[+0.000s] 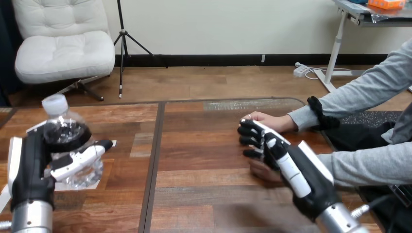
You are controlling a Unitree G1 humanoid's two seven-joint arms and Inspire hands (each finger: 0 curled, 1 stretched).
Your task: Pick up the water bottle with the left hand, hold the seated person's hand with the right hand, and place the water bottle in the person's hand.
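Both robot hands are busy. Left hand, lower left of frame, is closed round the water bottle; cap up, slight tilt. Thin clear plastic: likely light, slick and easily dented, so best held mid-body with moderate squeeze. Right hand, right of centre, lies over the person's lower hand and just below the person's upper hand. Whether it grips: cannot tell.

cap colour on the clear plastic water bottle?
White cap on the clear plastic water bottle, head view.
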